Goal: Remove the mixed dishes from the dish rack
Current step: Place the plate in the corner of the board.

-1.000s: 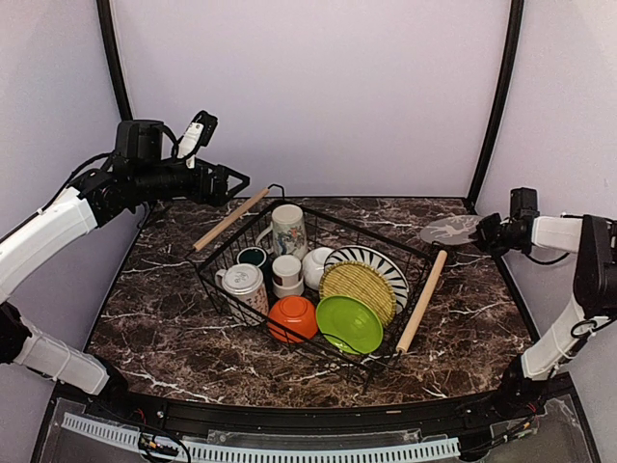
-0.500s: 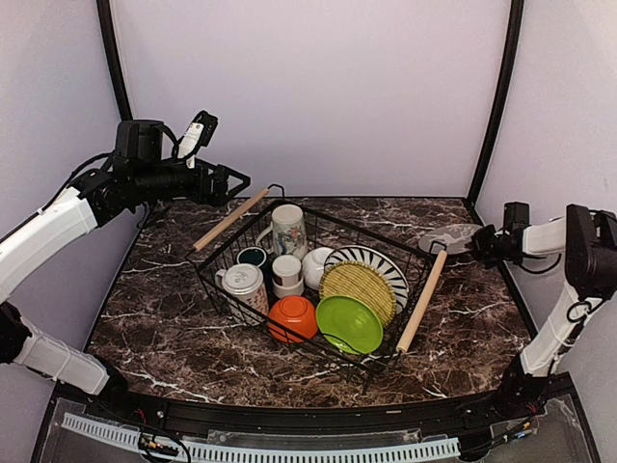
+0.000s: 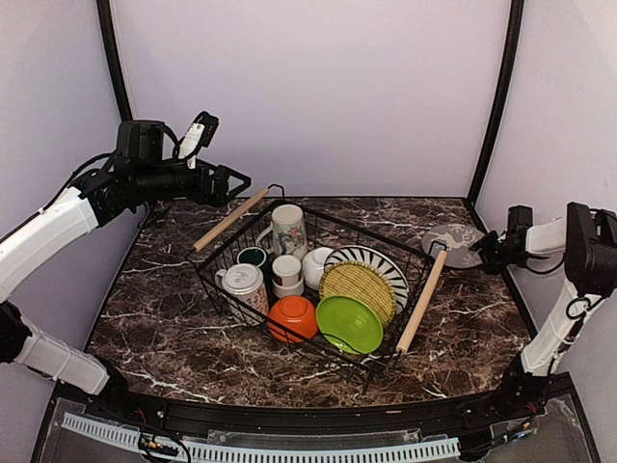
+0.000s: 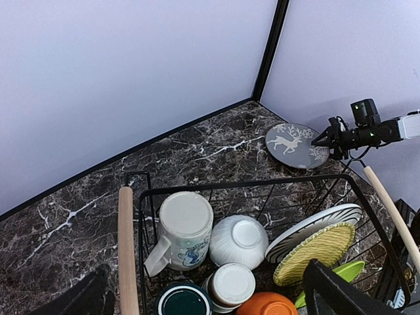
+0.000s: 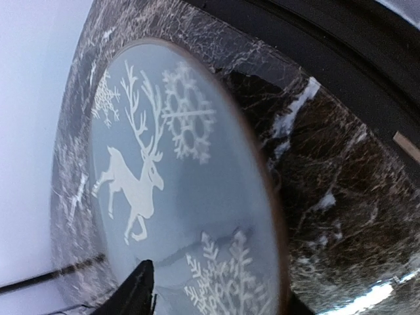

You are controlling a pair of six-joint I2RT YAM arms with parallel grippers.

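Top external: dish rack (image 3: 421, 301) holds mugs (image 3: 288, 230), orange bowl (image 3: 293, 316), lime-green plate (image 3: 349, 323).

10 dishes in all, 9 of them in the 1 dish rack (image 3: 333, 227), which has 2 wooden handles (image 3: 421, 301).

Plates: 4. 3 stand on edge along the rack's right side: 1 striped plate (image 3: 386, 265), 1 woven yellow plate (image 3: 359, 289) and 1 lime-green plate (image 3: 349, 323). 1 grey plate (image 3: 451, 234) lies at the far right corner of the worktop (image 3: 174, 318).

Bowls: 2, namely 1 orange bowl (image 3: 293, 316) and 1 white bowl (image 3: 316, 267).

Mugs: 2, both patterned, namely 1 tall mug (image 3: 288, 230) and 1 second mug (image 3: 243, 286).

Cups: 2, namely 1 dark green cup (image 3: 253, 257) and 1 small white cup (image 3: 286, 273).
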